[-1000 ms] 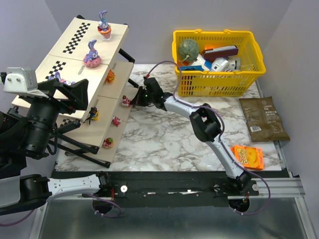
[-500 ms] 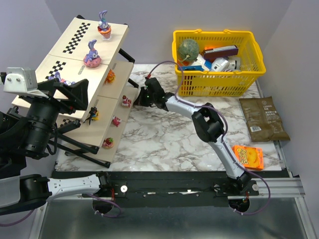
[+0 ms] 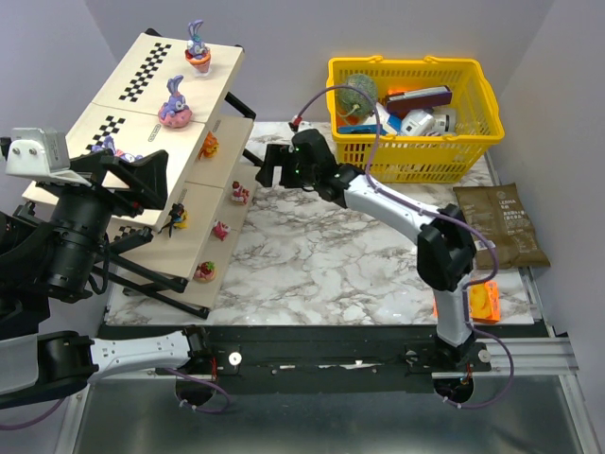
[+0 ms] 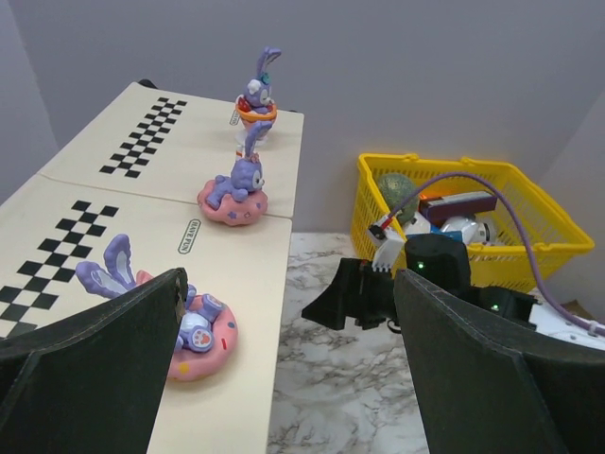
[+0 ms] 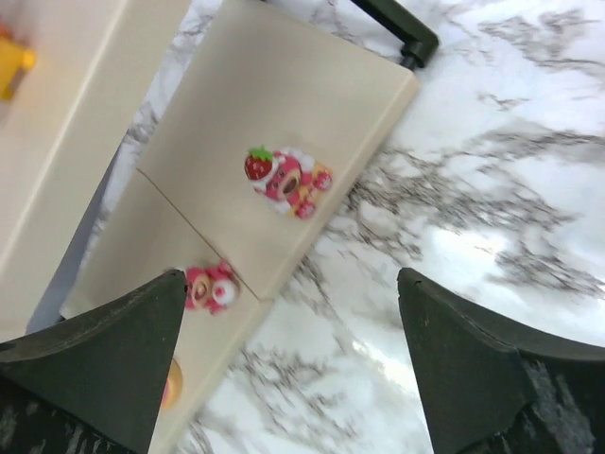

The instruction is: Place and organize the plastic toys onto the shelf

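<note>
The shelf (image 3: 223, 68) slants at the left, with the plastic toys spread over its tiers. In the left wrist view three purple rabbits show: one upright (image 4: 256, 93), one on a pink doughnut (image 4: 240, 186), and one nearest (image 4: 181, 324). Small pink toys (image 3: 239, 193) (image 3: 220, 229) and a red one (image 3: 204, 271) sit on the lower panels. My right gripper (image 3: 266, 167) hangs open just right of the shelf, holding nothing. Below it lie a strawberry toy (image 5: 285, 180) and a pink toy (image 5: 210, 288). My left gripper (image 4: 284, 378) is open and empty over the shelf's left side.
A yellow basket (image 3: 402, 63) with a green ball and boxes stands at the back right. A brown packet (image 3: 499, 227) and an orange snack packet (image 3: 484, 301) lie at the right, on the marble table (image 3: 312, 265). The right arm spans the table's middle.
My right gripper has opened, left the small pink toy on the shelf's lowest tier, and drawn back up and to the right. The left arm has not moved.
</note>
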